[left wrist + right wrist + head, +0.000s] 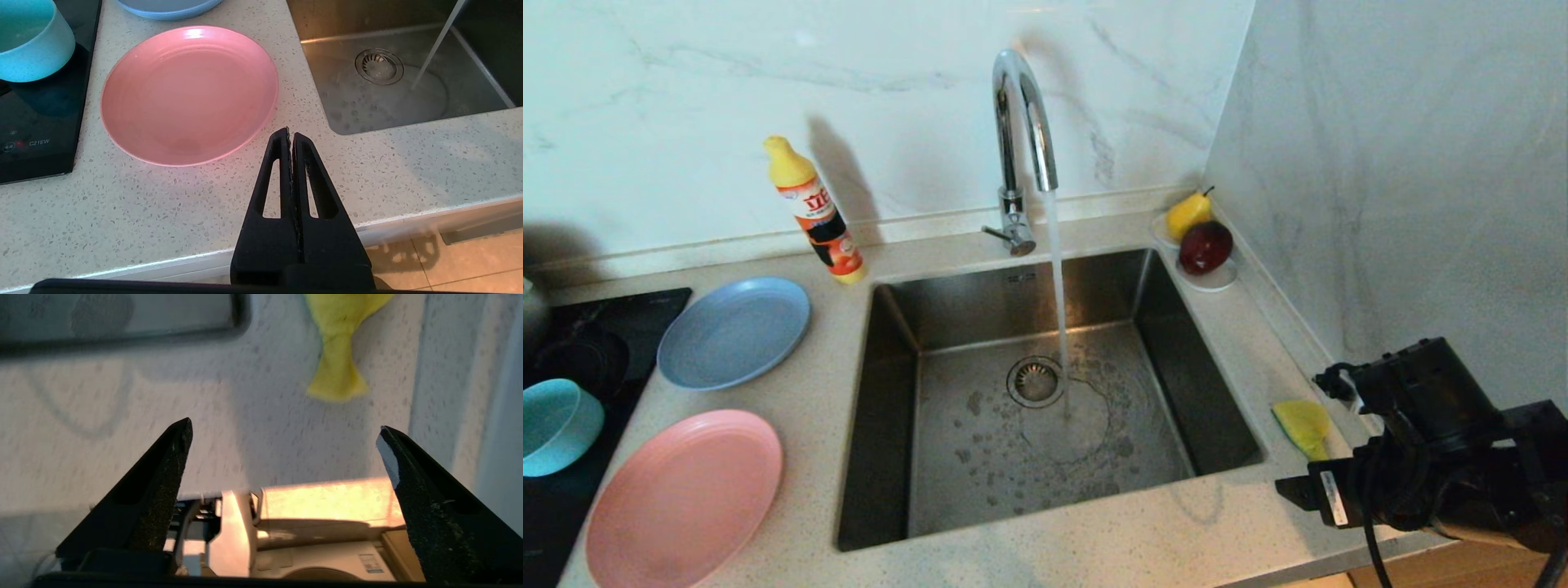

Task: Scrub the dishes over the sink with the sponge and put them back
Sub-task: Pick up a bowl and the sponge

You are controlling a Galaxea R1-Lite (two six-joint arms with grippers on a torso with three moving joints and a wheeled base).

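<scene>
The yellow sponge [1303, 425] [337, 355] lies bent on the counter to the right of the sink [980, 457]. Water runs from the chrome tap [1021, 122] into the basin. My right gripper [284, 428] hovers open above the counter's front edge, short of the sponge, with nothing between its fingers; its arm [1429, 441] shows at the lower right. Left of the sink lie the pink plate [682, 498] [190, 94], the blue plate [734, 331] [171, 8] and the teal bowl [556, 425] [30, 41]. My left gripper [288, 132] is shut and empty near the pink plate.
A detergent bottle [817, 212] leans against the back wall. A pear [1188, 214] and a red apple [1205, 247] sit on a white saucer [1217, 282] in the far right corner. A black hob [613, 318] is at the left. A marble wall runs close along the right.
</scene>
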